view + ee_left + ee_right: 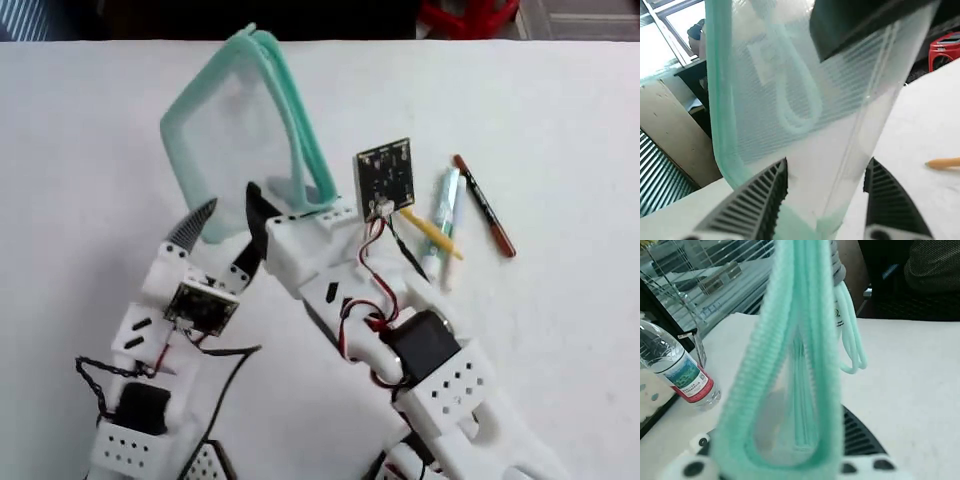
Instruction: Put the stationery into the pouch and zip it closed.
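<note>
Four pens (445,222) lie close together on the table (560,120) in the high view, on the right arm's side: a yellow pen (430,232), two pale pens (449,200) and a red pen (485,205), the yellow one crossing the pale ones. The pouch (235,125) stands up on edge, well apart from them. The right gripper (300,205) is clamped on its lower corner. The left gripper (225,225) sits just beside it, jaws spread at the pouch's bottom edge.

From the left wrist, the mesh side of the pouch runs down between the two ribbed fingers (757,200), which stand wide apart; I cannot tell if either one touches it. A dark finger of the other arm presses on the pouch higher up. The tip of the yellow pen lies on the table beyond.

From the right wrist, the pouch is seen edge-on, gripped low down, its green zip edges parted. A cord loop (850,345) hangs from it. A bottle (680,372) stands near the table's edge.
</note>
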Motion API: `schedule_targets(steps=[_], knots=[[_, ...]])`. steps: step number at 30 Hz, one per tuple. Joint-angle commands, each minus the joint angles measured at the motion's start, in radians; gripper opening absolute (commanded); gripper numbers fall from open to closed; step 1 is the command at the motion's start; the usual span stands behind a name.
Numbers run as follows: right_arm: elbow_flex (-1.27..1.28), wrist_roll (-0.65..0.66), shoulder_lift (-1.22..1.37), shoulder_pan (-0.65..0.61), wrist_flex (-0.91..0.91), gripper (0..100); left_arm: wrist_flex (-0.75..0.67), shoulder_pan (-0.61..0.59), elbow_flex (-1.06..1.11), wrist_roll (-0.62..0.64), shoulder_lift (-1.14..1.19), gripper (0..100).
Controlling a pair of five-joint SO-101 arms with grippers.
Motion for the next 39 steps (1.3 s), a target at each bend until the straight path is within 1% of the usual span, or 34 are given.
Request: schedule_targets(steps=[1, 3, 5, 8, 9, 11, 14, 22, 24, 27, 29, 35, 39], knots=[[-0.104, -0.038, 0.048, -0.013, 0.041, 1.9, -0.074, -0.010, -0.005, -0.011, -0.015, 25], [-0.164, -0.066, 0.088, -0.016, 0.116, 1.9, -0.075, -0.012, -0.005, -0.011, -0.015, 24], [-0.227, -0.075, 0.114, -0.058, 0.180, 1.9, -0.083, -0.010, -0.005, -0.025, -0.015, 22], [-0.299, -0.075, 0.143, -0.148, 0.226, 1.9, -0.127, -0.001, -0.005, -0.118, -0.015, 20], [-0.311, -0.075, 0.148, -0.154, 0.226, 1.9, -0.152, -0.007, -0.005, -0.129, -0.015, 20], [-0.322, -0.075, 0.154, -0.151, 0.229, 1.9, -0.184, -0.012, -0.005, -0.129, -0.015, 20], [-0.321, -0.075, 0.150, -0.151, 0.236, 1.9, -0.172, -0.010, -0.005, -0.129, -0.015, 20], [-0.321, -0.069, 0.147, -0.147, 0.326, 1.9, -0.169, -0.010, -0.005, -0.129, -0.015, 19], [-0.321, -0.068, 0.147, -0.150, 0.341, 1.9, -0.169, -0.010, -0.005, -0.129, -0.015, 16], [-0.321, -0.069, 0.147, -0.153, 0.354, 1.9, -0.169, -0.002, -0.005, -0.137, -0.015, 7], [-0.321, -0.071, 0.147, -0.153, 0.363, 1.9, -0.172, -0.004, -0.005, -0.137, -0.015, 3], [-0.321, -0.066, 0.147, -0.173, 0.386, 1.9, -0.169, -0.005, -0.005, -0.129, -0.015, 3], [-0.327, -0.051, 0.147, -0.139, 0.386, 3.3, -0.173, -0.008, -0.005, -0.129, -0.015, 3]])
